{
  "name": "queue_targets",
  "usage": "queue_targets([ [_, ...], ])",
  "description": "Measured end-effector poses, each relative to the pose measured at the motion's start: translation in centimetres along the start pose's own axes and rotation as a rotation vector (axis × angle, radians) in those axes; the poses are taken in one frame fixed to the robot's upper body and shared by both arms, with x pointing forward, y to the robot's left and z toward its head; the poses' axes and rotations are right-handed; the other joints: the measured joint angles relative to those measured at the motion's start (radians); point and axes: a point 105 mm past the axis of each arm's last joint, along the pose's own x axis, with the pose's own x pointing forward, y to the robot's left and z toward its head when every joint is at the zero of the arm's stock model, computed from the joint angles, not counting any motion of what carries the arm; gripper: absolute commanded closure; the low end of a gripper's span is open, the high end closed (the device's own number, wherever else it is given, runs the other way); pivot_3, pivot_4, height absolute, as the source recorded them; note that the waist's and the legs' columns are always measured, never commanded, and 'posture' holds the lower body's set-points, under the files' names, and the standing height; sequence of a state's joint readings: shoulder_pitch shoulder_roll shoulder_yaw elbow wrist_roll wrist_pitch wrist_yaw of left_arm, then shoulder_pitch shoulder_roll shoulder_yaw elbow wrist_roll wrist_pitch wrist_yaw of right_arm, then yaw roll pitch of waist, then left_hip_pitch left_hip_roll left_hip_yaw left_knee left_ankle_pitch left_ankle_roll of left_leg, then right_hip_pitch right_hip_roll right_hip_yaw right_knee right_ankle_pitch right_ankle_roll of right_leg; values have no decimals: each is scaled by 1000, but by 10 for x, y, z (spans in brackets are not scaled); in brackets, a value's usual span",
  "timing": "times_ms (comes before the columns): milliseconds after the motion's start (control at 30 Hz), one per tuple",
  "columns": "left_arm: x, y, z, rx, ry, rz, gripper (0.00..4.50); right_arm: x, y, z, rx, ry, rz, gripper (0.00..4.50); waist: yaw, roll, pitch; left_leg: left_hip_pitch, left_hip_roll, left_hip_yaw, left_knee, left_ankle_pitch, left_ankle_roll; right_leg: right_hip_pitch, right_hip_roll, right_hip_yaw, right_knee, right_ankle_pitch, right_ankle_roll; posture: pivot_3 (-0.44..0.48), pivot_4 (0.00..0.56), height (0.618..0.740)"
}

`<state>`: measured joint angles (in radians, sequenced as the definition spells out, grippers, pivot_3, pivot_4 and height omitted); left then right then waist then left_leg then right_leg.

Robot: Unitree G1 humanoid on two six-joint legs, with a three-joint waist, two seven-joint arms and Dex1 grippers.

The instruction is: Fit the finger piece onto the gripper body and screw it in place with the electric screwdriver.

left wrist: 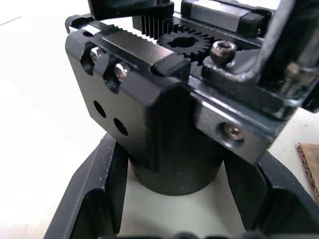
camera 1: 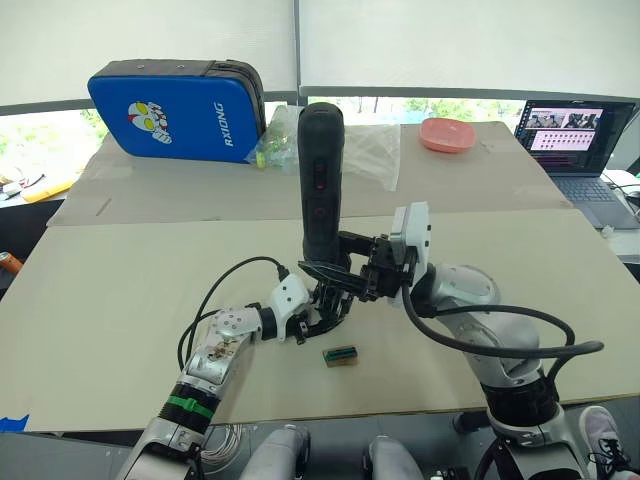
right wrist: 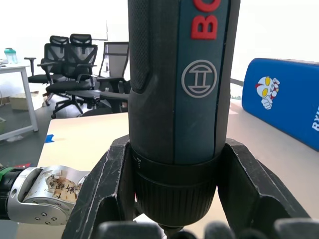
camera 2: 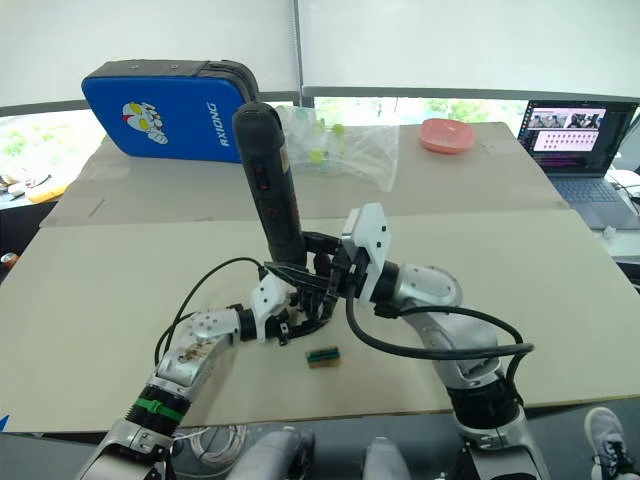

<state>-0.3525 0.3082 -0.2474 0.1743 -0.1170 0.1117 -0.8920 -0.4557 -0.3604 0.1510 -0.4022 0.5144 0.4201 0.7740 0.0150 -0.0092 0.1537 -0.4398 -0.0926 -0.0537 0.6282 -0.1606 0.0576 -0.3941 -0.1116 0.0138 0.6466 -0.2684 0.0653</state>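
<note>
My right gripper [camera 1: 335,270] is shut on the electric screwdriver [camera 1: 320,180], a thick dark cylinder held upright, tip down, over the middle of the table. In the right wrist view its fingers [right wrist: 107,189] clasp the tool's collar [right wrist: 174,199]. Directly below the tool sits the gripper body [camera 1: 322,303], and my left gripper [camera 1: 316,318] is shut on its round base [left wrist: 174,169]. The left wrist view shows the body's toothed rack, gear and screw heads [left wrist: 223,49] up close. I cannot tell the finger piece apart from the black parts crowded there.
A small green-brown block [camera 1: 341,355] lies on the tan table [camera 1: 120,300] just in front of the grippers. Along the far edge are a blue case [camera 1: 175,110], a clear plastic bag [camera 1: 365,150] and a pink bowl [camera 1: 446,134]. A laptop [camera 1: 580,140] stands at far right.
</note>
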Motion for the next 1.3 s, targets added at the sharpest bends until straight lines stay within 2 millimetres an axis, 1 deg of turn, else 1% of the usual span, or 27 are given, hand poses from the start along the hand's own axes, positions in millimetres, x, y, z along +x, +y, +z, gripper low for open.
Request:
queue_targets([
  [300, 0, 0, 0, -1, 3, 0, 2206, 3, 6, -3, -41, -9, 13, 2592, -1, 0, -1, 1, 0, 0, 0, 0, 0, 0, 0, 0, 0, 0, 0, 0, 150, 740],
  [833, -2, 0, -4, -13, 15, 2, 2206, 10, 6, -13, 0, 1, 33, 2592, -4, 0, -9, 7, 0, 0, -2, 0, 0, 5, 0, 0, 0, 0, 0, 0, 150, 740],
  [1133, -3, -1, -7, -23, 26, 5, 2206, 18, 14, -17, -17, 17, 82, 2592, -4, -2, -18, 9, 0, 0, -4, 0, 0, 6, 0, 0, -1, 0, 0, 0, 150, 740],
  [1300, -4, -1, -8, -27, 29, 6, 2206, 19, 15, -18, -23, 20, 87, 2592, -4, -2, -22, 9, 0, 0, -5, 0, 0, 6, 0, 0, -1, 0, 0, 0, 150, 740],
])
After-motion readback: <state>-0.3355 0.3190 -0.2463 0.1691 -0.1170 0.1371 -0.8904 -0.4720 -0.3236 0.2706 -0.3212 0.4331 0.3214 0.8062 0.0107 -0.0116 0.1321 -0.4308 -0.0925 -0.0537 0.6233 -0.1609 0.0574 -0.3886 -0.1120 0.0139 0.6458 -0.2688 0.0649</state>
